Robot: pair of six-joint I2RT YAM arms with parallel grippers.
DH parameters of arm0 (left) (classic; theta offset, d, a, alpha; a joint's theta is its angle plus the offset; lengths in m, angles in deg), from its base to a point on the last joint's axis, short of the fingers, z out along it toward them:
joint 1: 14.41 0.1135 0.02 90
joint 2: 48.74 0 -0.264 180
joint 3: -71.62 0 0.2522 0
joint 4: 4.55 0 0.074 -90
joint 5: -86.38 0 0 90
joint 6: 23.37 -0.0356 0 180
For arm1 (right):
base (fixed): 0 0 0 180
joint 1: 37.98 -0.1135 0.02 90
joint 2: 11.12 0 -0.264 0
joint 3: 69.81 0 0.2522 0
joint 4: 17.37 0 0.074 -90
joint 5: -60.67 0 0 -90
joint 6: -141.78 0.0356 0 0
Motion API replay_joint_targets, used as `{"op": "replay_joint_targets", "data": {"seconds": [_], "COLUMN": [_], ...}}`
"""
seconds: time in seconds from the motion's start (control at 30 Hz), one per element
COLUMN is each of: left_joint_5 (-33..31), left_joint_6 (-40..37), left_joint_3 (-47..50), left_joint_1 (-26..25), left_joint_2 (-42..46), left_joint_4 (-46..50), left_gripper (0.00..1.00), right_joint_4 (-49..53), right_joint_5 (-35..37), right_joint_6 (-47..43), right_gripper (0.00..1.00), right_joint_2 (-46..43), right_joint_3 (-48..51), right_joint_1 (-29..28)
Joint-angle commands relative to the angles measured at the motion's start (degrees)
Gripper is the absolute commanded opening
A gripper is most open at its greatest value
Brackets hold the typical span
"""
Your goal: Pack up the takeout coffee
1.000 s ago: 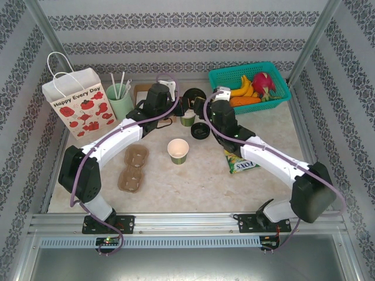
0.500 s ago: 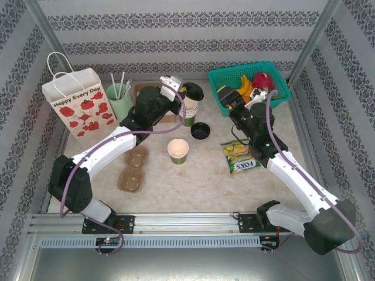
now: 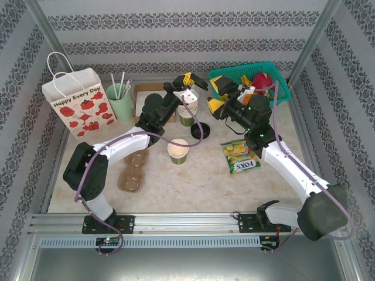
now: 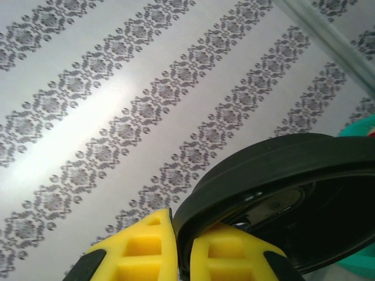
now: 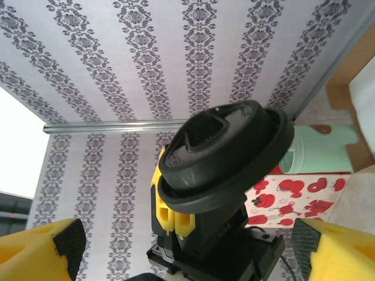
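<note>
Left wrist view: left claw (image 4: 177, 237) is clenched on the rim of the black lid (image 4: 281, 193), one yellow finger on each side of the edge. The lid's hollow underside faces this camera, and the frame cuts it off at the right.

Top external view, with the stack of cups (image 3: 187, 114) as reference:
- The lid and left claw are up in the air just behind the stack, off the table.
- The green cup (image 3: 178, 150) is open and cream-coloured inside. It stands upright on the table in front of the stack, toward the arm bases and apart from it.
- The cup therefore lies below and forward of the lid. My reading is that the lid must come down and forward past the stack. It must also be levelled, since it is gripped by one edge and tilted.
- The right claw (image 3: 218, 96) is released, jaws wide, just right of the stack and pointing at the lid.
- The left arm is nearer the cup; its forearm runs close by on the cup's left.

Right wrist view agrees: the lid's top face is turned toward that claw. Its own fingers are spread at the two lower corners with nothing between them.

Unclear:
- A purple cable (image 3: 200, 124) loops over the table just in front and right of the stack, crossing another black lid that lies there.
- I cannot tell whether the cup holds liquid or is only cream-lined.
</note>
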Motion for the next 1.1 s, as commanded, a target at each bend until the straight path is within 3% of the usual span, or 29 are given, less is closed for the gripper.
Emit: {"op": "replay_joint_targets", "data": {"seconds": [0.0,0.17,0.3,0.8,1.07], "left_joint_5": [-1.53,-7.78,-10.13,-9.83,-10.61], "left_joint_6": [-1.93,7.65,14.87,15.95,20.5], "left_joint_3": [-2.93,-4.94,-5.93,-4.62,-3.83], "left_joint_1": [-0.58,-1.01,-1.02,-1.02,-1.02], "left_joint_2": [0.55,2.01,4.13,3.23,3.49], "left_joint_4": [-6.22,-2.53,3.41,-1.62,-3.16], "left_gripper": [0.0,0.0,0.0,0.0,0.0], "right_joint_4": [-8.23,-18.09,-18.3,-25.44,-32.64], "right_joint_5": [1.3,6.46,10.1,13.51,22.96], "right_joint_6": [7.61,13.34,14.31,17.3,15.67], "right_gripper": [0.91,0.88,0.87,0.75,0.64], "right_joint_2": [0.87,3.94,5.9,11.97,12.66], "right_joint_3": [-0.49,-0.69,-3.19,-10.22,-6.89], "right_joint_1": [-1.41,-2.86,-4.43,-7.25,-9.09]}}
